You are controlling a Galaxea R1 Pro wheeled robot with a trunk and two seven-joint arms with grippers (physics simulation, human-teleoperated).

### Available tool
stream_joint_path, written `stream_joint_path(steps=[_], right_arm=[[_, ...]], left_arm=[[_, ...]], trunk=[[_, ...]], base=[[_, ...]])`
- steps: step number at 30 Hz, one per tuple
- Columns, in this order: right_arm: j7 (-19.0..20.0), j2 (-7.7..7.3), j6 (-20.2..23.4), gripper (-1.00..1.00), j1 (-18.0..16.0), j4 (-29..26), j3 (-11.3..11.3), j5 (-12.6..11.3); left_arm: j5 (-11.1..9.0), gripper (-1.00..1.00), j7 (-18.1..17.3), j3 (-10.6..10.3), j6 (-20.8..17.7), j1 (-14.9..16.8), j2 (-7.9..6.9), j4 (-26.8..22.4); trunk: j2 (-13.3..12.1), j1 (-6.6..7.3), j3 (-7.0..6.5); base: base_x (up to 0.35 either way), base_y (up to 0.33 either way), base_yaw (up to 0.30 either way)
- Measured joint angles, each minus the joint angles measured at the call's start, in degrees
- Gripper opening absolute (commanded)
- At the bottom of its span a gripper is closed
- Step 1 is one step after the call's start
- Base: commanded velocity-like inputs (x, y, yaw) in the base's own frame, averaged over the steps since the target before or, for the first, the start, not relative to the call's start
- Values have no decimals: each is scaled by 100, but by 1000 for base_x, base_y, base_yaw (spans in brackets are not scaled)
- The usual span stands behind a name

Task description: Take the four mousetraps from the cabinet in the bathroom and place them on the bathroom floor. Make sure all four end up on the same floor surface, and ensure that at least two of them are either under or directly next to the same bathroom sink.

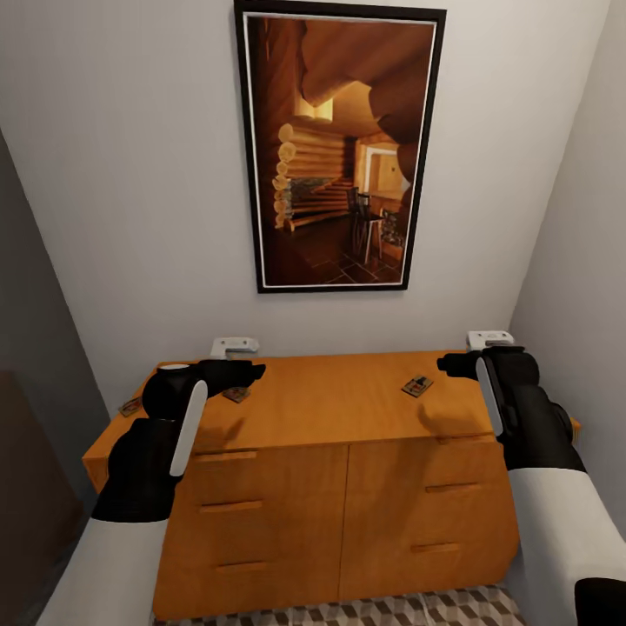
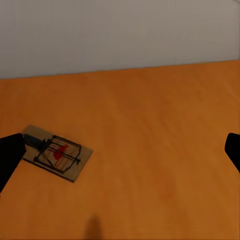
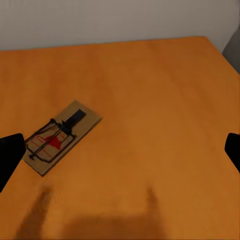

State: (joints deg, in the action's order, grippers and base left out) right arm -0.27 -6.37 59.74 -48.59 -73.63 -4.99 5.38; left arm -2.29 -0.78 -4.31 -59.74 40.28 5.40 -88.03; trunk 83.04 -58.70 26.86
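Before you stands the cabinet [image 1: 348, 496], smooth orange-brown wood with bar handles, under a black-framed cabin picture [image 1: 339, 148]. Your left gripper [image 2: 120, 152] and right gripper [image 3: 120, 152] hover spread wide, empty. Flat tan mousetraps lie on top: one [image 2: 57, 152] left, another [image 3: 60, 136] right, a third [image 1: 130, 406] at the left edge.

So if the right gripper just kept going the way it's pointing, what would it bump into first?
Probably the bare cabinet top. The right gripper points down at the wood, its fingers open, with a mousetrap lying off to one side; depth is hard to judge.
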Motion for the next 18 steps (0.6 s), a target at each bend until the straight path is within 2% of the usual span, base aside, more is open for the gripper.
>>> stream_joint_path(steps=[13, 18], right_arm=[[-38, 143, 0, 100, -5, 14, 86, 30], [-60, 164, 0, 100, -6, 25, 96, 42]], left_arm=[[2, 100, 6, -14, 0, 0, -21, 8], [2, 100, 6, -18, 0, -1, -22, 9]], trunk=[[0, 0, 0], [0, -1, 0]], base=[[311, 0, 0], [198, 0, 0]])
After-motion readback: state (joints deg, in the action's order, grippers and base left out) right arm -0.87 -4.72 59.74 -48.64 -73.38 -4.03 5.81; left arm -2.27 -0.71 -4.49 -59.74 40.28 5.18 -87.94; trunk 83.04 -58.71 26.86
